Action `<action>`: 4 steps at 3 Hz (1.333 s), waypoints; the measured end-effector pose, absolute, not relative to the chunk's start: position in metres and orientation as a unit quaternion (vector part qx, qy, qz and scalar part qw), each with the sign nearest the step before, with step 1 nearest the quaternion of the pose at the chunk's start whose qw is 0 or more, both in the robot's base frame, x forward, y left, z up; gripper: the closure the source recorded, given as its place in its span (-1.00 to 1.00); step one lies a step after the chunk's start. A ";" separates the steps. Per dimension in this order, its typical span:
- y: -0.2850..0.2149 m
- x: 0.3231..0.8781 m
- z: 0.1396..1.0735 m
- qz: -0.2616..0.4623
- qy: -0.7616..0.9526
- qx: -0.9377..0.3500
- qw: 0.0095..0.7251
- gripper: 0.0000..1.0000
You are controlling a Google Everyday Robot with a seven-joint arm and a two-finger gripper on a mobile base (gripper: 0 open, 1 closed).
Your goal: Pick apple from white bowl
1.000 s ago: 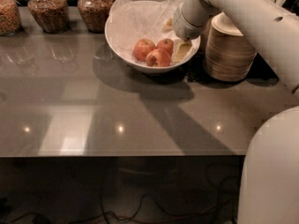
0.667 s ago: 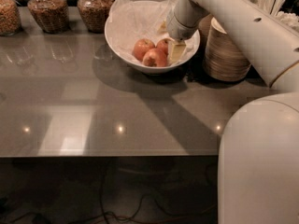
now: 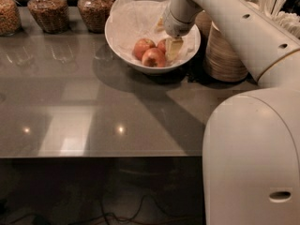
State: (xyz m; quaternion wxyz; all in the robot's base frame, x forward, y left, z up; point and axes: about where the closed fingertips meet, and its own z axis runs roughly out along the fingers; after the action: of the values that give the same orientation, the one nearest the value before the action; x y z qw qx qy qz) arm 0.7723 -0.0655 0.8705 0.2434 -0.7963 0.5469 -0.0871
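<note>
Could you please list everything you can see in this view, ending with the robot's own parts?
white bowl: one, glossy white, paper-lined, back of table.
apples: three, reddish, inside the white bowl.
jars: three, glass, brown contents, back left.
stacked bowls: one stack, beige, right of the white bowl.
utensils: white, count unclear, back right.
table: one, grey, reflective.
arm: one, white, from the right.
end effector: one, in the white bowl, at the apples.

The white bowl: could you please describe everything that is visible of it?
The white bowl is wide, round and glossy, lined with crinkled white paper. It stands upright on the far side of the table, holding reddish apples. The gripper reaches down into its right half, among the apples.
</note>
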 end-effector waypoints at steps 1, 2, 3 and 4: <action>-0.067 0.772 0.869 -0.086 0.550 -0.796 0.237 0.03; -0.070 0.770 0.867 -0.083 0.555 -0.796 0.228 0.51; -0.074 0.765 0.868 -0.077 0.560 -0.796 0.219 0.96; -0.073 0.759 0.880 -0.078 0.558 -0.794 0.231 1.00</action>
State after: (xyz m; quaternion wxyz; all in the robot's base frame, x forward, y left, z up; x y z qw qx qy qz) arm 0.7590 -0.0729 0.8800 0.2311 -0.7935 0.5575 -0.0780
